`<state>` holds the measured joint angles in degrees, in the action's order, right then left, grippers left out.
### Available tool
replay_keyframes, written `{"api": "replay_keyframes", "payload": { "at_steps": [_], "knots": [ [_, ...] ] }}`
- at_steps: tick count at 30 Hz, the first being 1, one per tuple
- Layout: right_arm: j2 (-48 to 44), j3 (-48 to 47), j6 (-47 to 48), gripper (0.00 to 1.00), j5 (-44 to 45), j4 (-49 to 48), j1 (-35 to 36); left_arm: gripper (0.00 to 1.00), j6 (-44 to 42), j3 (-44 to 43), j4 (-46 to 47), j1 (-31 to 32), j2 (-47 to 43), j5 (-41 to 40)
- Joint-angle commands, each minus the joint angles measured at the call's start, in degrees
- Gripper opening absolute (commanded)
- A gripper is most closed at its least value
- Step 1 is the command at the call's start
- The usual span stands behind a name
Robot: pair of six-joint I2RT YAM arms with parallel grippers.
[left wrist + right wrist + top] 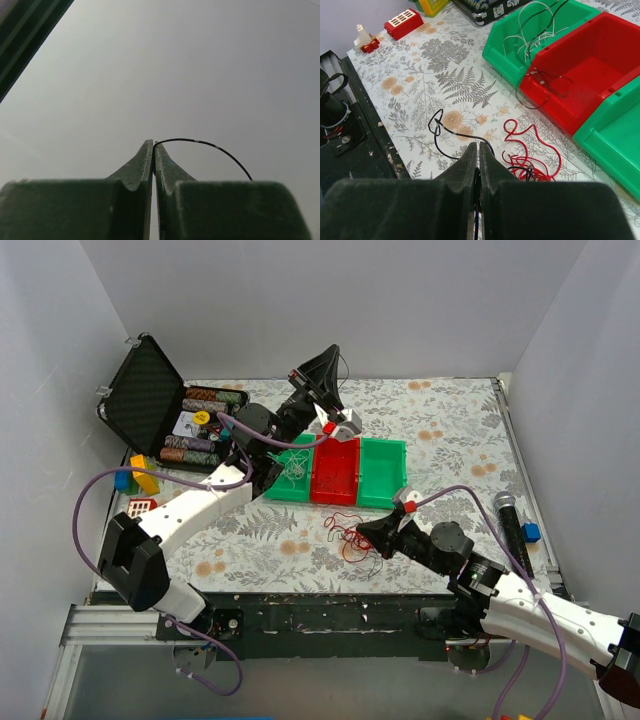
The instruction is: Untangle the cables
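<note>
The cables' red tangle lies on the floral tablecloth in front of the bins and shows in the right wrist view with dark strands in it. My right gripper is held above the table beside it, shut on a thin black wire that loops off over the cloth. My left gripper is raised high above the bins, pointing at the back wall. It is shut on the end of a thin black wire that arcs to the right.
Three bins stand mid-table: a green one holding pale wires, a red one with a black wire over its rim, and a green one. An open black case, toy blocks and a microphone lie around them.
</note>
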<state>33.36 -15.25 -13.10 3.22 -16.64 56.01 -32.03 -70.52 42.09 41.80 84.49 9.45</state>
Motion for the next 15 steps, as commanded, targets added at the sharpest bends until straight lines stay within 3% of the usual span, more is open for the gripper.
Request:
{"api": "replay_keyframes", "payload": {
  "at_steps": [1, 15],
  "knots": [
    [-0.2, -0.5, -0.4, 0.01, 1.3, -0.6, 0.3, 0.0, 1.4, -0.4, 4.1, -1.5, 0.9, -0.5],
    [1.8, 0.0, -1.0, 0.01, 0.2, -1.3, 0.3, 0.0, 1.4, -9.2, 6.9, -2.2, 6.3, 2.4]
  ]
}}
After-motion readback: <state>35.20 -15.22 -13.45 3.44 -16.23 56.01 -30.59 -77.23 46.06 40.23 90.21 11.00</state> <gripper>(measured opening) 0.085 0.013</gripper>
